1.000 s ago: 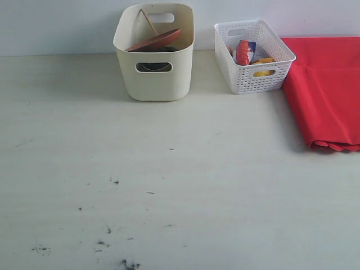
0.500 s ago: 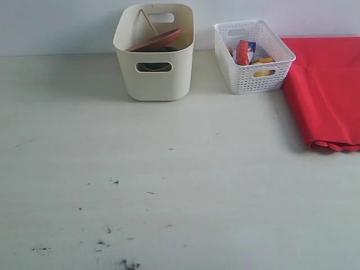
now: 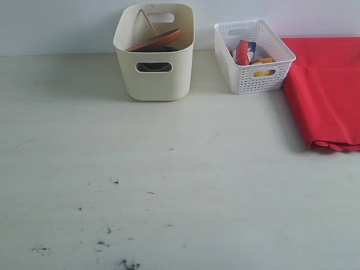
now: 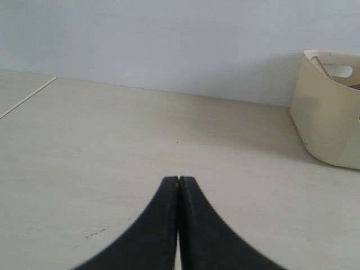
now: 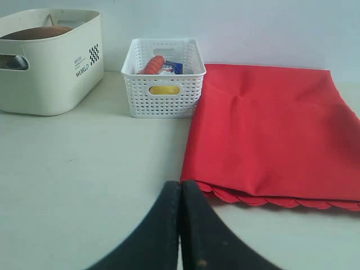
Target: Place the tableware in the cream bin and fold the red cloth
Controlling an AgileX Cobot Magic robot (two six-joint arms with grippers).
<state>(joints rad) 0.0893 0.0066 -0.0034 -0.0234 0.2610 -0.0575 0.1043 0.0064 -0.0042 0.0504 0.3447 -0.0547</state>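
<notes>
The cream bin (image 3: 154, 79) stands at the back of the table with a brown wooden plate (image 3: 157, 40) leaning inside it and chopsticks (image 3: 148, 21) sticking up behind. The red cloth (image 3: 326, 90) lies folded at the right, its scalloped edge (image 5: 270, 199) toward the front. My left gripper (image 4: 179, 181) is shut and empty over bare table, well away from the cream bin (image 4: 332, 112). The right gripper (image 5: 180, 185) is shut and empty, its tips well short of the red cloth's (image 5: 270, 129) near corner. Neither gripper shows in the exterior view.
A white lattice basket (image 3: 253, 56) stands between bin and cloth, holding a blue-white carton (image 5: 170, 67), an orange item and something yellow. Dark specks (image 3: 107, 230) mark the front of the pale table (image 3: 169, 169). A wall runs behind everything.
</notes>
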